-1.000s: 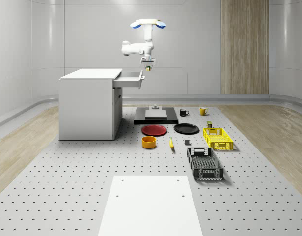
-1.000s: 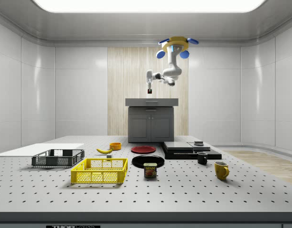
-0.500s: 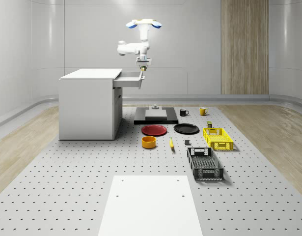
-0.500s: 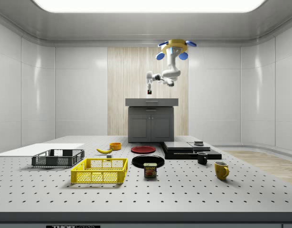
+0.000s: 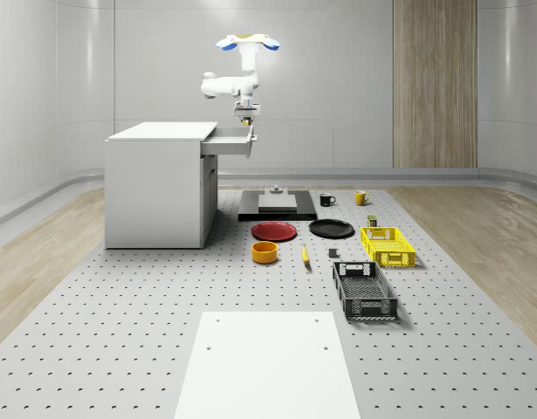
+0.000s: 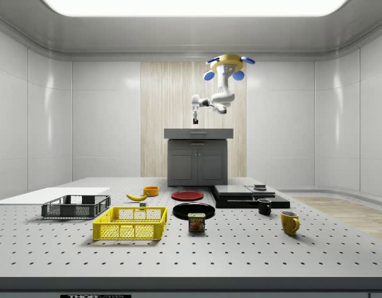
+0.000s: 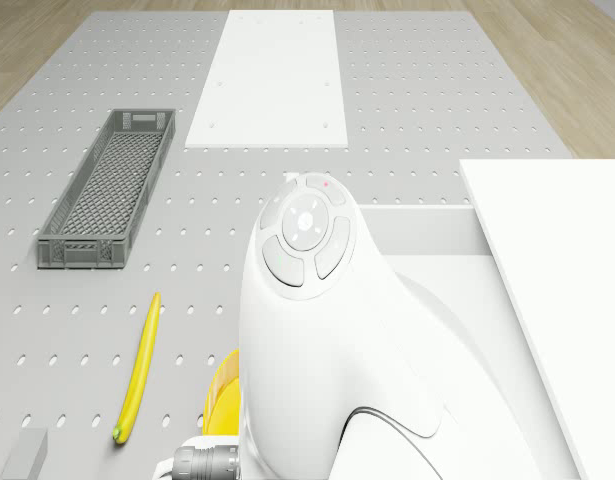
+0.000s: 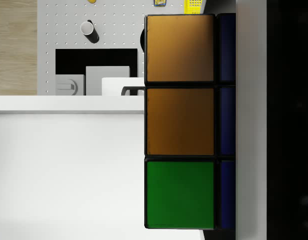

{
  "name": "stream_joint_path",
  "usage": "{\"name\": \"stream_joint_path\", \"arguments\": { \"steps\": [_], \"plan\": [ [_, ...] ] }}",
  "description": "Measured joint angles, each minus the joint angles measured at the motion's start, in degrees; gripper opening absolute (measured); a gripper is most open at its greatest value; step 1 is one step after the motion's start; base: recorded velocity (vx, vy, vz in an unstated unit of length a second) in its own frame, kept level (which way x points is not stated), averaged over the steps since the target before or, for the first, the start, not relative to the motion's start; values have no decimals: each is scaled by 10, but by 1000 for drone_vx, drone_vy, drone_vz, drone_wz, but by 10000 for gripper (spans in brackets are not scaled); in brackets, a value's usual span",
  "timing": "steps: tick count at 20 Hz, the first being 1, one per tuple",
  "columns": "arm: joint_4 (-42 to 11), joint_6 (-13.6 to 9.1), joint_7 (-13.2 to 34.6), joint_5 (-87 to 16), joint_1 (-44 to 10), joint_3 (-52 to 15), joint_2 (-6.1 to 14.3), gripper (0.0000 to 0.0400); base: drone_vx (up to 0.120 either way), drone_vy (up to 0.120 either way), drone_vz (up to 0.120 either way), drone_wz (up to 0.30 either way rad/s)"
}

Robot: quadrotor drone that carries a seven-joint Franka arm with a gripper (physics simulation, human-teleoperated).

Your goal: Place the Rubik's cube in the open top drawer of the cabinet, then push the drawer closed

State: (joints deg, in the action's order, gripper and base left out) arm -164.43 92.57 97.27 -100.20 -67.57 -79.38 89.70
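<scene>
The Rubik's cube (image 8: 180, 120) shows orange and green stickers in the wrist view, with the white floor of the open top drawer (image 8: 68, 170) below it. My gripper (image 5: 246, 120) is shut on the cube and hangs just above the drawer (image 5: 226, 144), near its front end. The drone (image 5: 244, 41) hovers above the drawer, on the whole-scene view's right of the white cabinet (image 5: 159, 183). In the side view the gripper (image 6: 194, 118) holds the cube (image 6: 194, 122) a little above the cabinet (image 6: 197, 158).
On the perforated floor lie a red plate (image 5: 274, 230), a black plate (image 5: 331, 229), an orange bowl (image 5: 265, 252), a banana (image 7: 139, 365), a yellow basket (image 5: 387, 245) and a grey crate (image 7: 107, 185). A black platform (image 5: 277, 206) sits beside the cabinet.
The drone and arm have moved towards the whole-scene view's left. The gripper, still holding the cube, went from beyond the drawer's front to over the drawer.
</scene>
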Motion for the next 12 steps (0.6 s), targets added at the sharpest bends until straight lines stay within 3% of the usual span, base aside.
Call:
{"name": "stream_joint_path", "arguments": {
  "steps": [12],
  "plan": [
    [0, 2, 0, 1, 0, 0, 2, 325, 0, -120, 0, 0]
  ]
}}
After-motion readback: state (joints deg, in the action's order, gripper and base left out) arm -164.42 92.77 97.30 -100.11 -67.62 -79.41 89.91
